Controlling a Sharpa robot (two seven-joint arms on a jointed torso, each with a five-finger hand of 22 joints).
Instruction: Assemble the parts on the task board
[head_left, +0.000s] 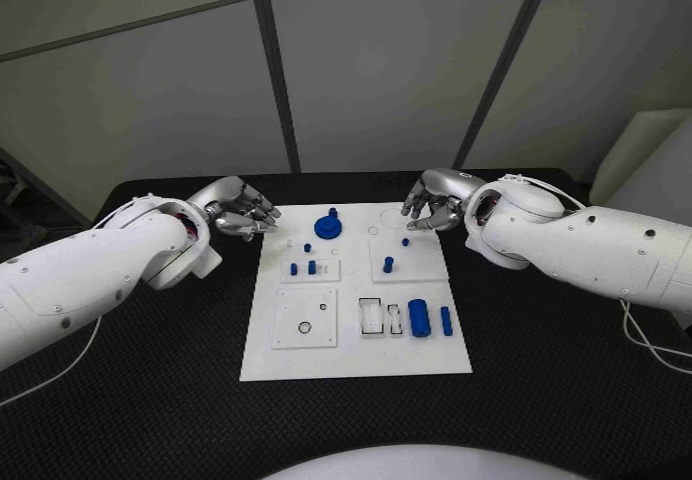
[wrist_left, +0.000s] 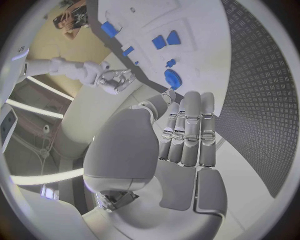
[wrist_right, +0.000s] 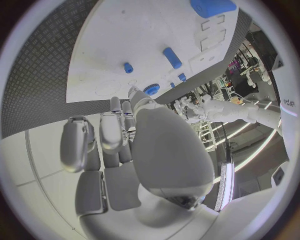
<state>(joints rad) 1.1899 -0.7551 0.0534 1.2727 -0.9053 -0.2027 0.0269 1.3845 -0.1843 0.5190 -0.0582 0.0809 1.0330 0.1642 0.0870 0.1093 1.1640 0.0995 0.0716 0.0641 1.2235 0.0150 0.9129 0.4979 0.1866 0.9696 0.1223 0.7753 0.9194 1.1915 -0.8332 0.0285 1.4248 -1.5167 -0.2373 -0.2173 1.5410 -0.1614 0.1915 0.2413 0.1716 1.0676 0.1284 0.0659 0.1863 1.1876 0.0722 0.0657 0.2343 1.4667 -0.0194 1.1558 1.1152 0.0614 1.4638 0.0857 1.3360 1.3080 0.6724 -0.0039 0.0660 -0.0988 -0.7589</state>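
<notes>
The white task board (head_left: 361, 345) lies mid-table. At its far edge stands a blue round disc with a knob (head_left: 329, 227) (wrist_left: 172, 78). Two small blue pegs (head_left: 303, 268) stand in the left plate, and a taller peg (head_left: 388, 264) (wrist_right: 172, 57) stands in the right one. A thick blue cylinder (head_left: 418, 317) (wrist_right: 211, 7) and a thin blue bar (head_left: 446, 320) lie near the right edge. My left hand (head_left: 238, 212) (wrist_left: 187, 135) hovers at the board's far left corner and holds nothing. My right hand (head_left: 437, 200) (wrist_right: 119, 135) hovers over the far right corner, also with nothing in it.
The black textured table (head_left: 130, 400) surrounds the board. A square plate with a small ring hole (head_left: 306, 326) and empty rectangular slots (head_left: 378, 315) sit on the board's near half. A wall of panels rises behind the table.
</notes>
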